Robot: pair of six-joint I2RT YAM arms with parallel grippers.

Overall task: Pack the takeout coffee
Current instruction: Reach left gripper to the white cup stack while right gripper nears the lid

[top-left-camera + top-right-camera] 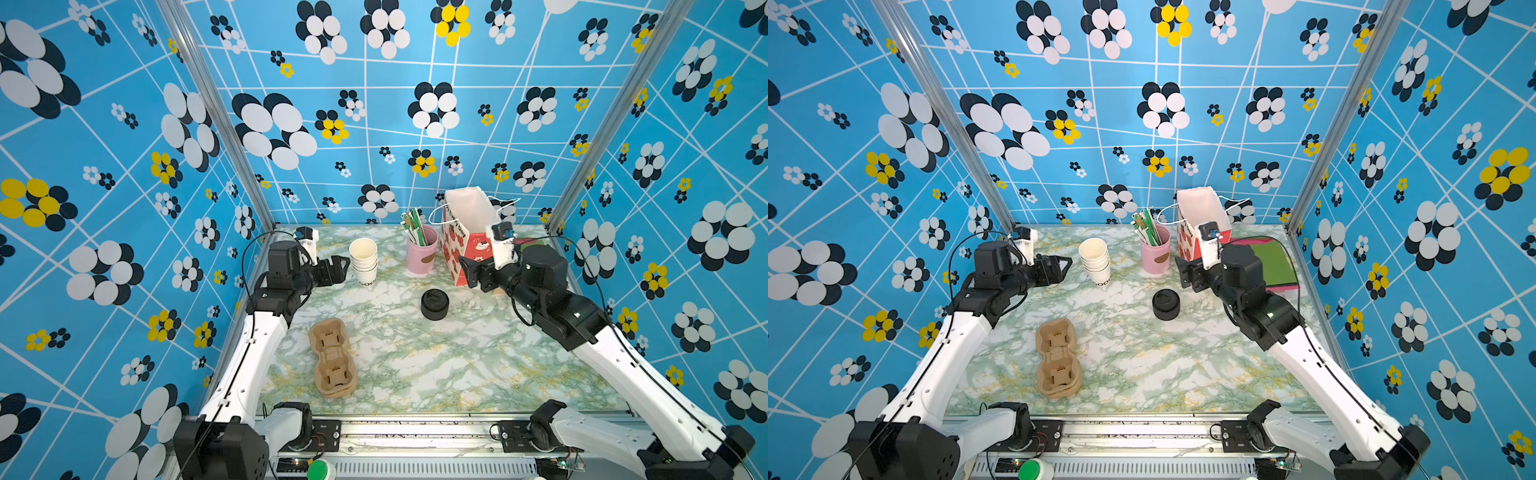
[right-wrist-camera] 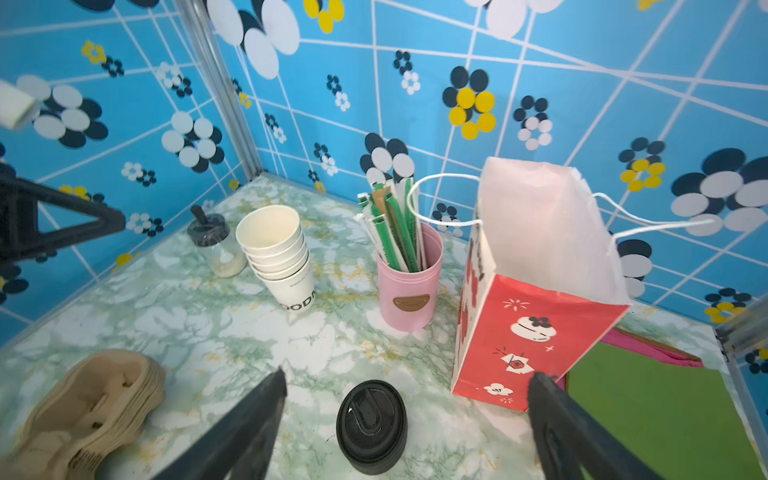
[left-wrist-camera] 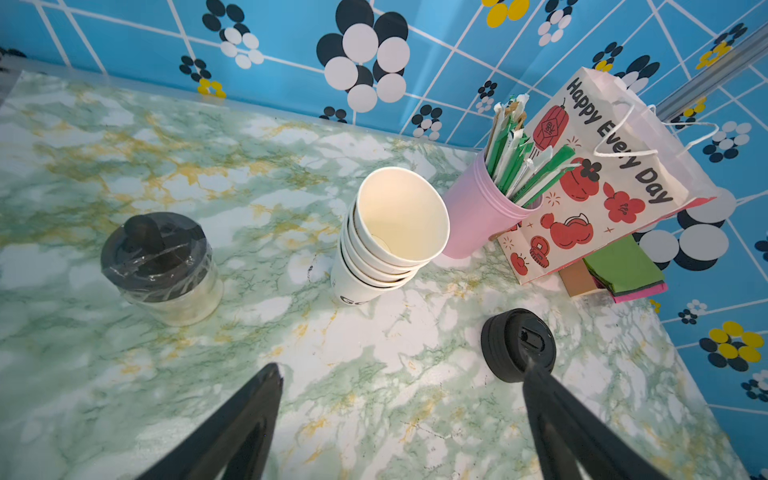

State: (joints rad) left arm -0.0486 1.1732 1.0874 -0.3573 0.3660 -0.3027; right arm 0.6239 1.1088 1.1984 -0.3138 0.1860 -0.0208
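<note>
Though looking hard in all four views, cannot find the takeout coffee, a white cup with a black lid on, anywhere on the desk (image 1: pixel 457 365). Might be hidden behind an arm, or might not be put together yet; cannot tell which. Can only find the parts: a stack of cups (image 1: pixel 364 259) with no lids, standing mouth up near the back of the desk, and a pile of lids (image 1: pixel 434 304), squat and black, closer to the middle.

Can see the left end effector (image 1: pixel 341 268) spread wide and holding nothing, up off the desk, just beside the stack of cups and pointing toward it. Can see the right end effector (image 1: pixel 468 270) spread wide and empty too, close by the open paper bag (image 1: pixel 469 208), with the pile of lids near it, toward the front edge.

Puts the left arm nearer the cups, and the right arm nearer the lids and the bag. Probably calls for one cup off the stack first. Stands tall, so best grabbed from the side, across the round wall. Could lift more than one cup, nested like that.

Also on the desk: a brown cup carrier (image 1: pixel 332 357) lying flat, a pink cup (image 1: pixel 422 255) full of straws, and a small jar (image 3: pixel 162 266) with a black lid.
</note>
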